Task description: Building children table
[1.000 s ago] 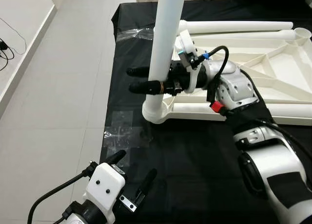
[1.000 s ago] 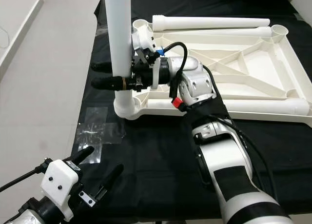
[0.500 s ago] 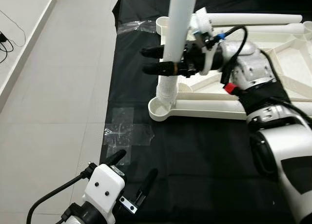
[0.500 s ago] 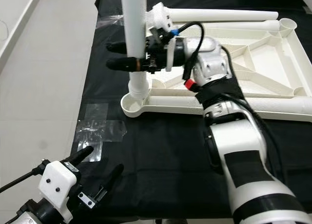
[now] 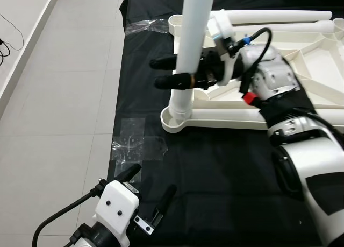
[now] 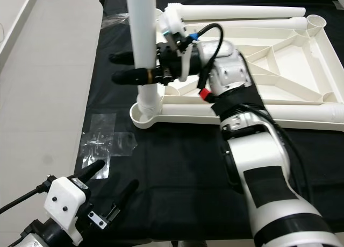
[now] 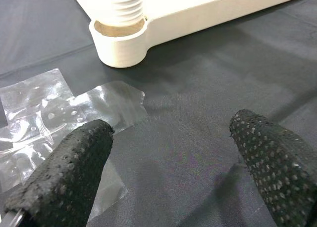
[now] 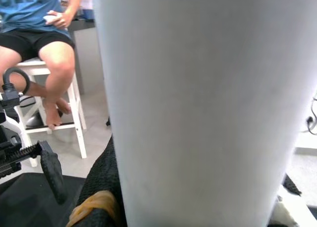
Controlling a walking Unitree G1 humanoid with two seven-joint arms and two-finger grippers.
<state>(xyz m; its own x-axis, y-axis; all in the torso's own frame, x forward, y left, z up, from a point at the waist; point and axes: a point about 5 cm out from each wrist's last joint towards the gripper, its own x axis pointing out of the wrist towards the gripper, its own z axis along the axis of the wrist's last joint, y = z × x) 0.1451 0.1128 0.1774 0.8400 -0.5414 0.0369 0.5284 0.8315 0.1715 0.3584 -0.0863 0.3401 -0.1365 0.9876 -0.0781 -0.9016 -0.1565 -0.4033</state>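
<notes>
Shifted slightly since half a second ago, the white table leg [image 5: 192,48] now has its threaded end sitting in the corner socket [image 5: 176,119] of the upturned white tabletop [image 6: 279,69], where before that end was at the socket's rim. It stands upright at the tabletop's near left corner, on the black cloth [image 5: 215,171] spread over the table. Its shaft is clamped between the two black fingers of the right gripper [image 5: 172,73], which close around it from the side, their tips poking out past it to the left. Two more white legs [image 6: 242,11] lie along the tabletop's far edge. Near the camera, the left gripper [image 5: 148,196] hovers over the cloth with its fingers spread wide apart and nothing between them, close to a patch of clear tape [image 7: 54,108]. Beyond the leg, a person [image 8: 42,34] sits on a white stool [image 8: 59,123].
</notes>
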